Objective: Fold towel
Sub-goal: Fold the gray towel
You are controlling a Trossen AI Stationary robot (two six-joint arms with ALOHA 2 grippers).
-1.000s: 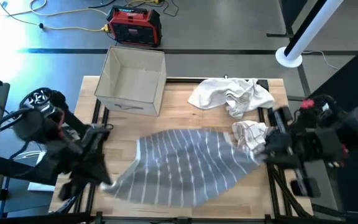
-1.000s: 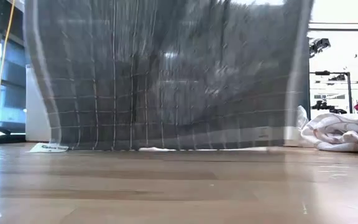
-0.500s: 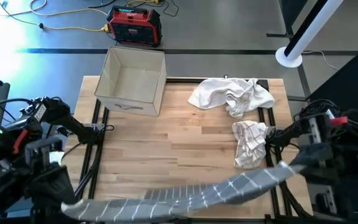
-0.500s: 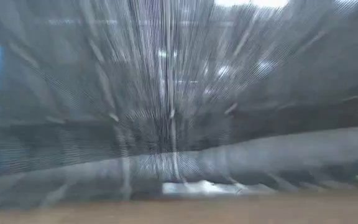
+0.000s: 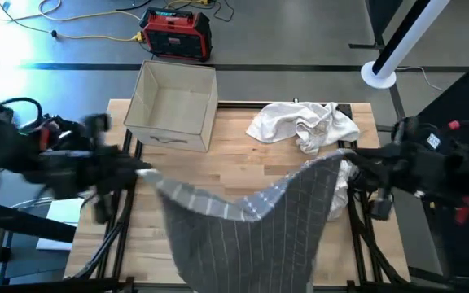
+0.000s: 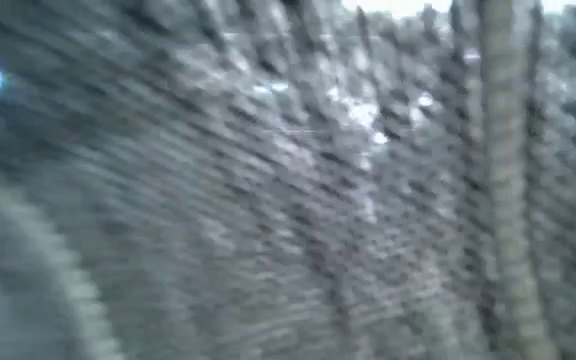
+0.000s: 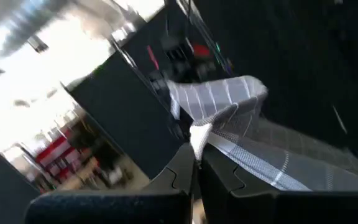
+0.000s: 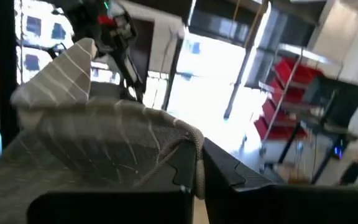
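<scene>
I have the grey striped towel (image 5: 251, 220) stretched in the air between both arms, over the near half of the wooden table (image 5: 243, 155). Taking the cardboard box (image 5: 173, 106) at the table's far left as my landmark, the towel's top edge runs from just in front of the box's near-left corner across to the right, sagging in the middle, and the cloth hangs down from there toward the table's near edge.

My left gripper (image 5: 141, 169) sits just in front of the box and slightly to its left, at the table's left edge. In the left wrist view its fingers (image 7: 182, 171) are pressed together on one corner of the towel (image 7: 229, 130), with the striped cloth running away from them.

My right gripper (image 5: 350, 159) is well apart from the box, at the table's right edge. The right wrist view shows its fingers (image 8: 188, 168) clamped on the other towel corner (image 8: 104, 137), fabric bunched over them.

A crumpled white cloth (image 5: 304, 124) lies to the right of the box on the far side of the table. Just beside it, nearer me, a small checked cloth (image 5: 342, 175) peeks out behind the raised towel's right edge.

The low view is filled entirely by blurred grey cloth (image 6: 288, 180), so I can read nothing else there.
</scene>
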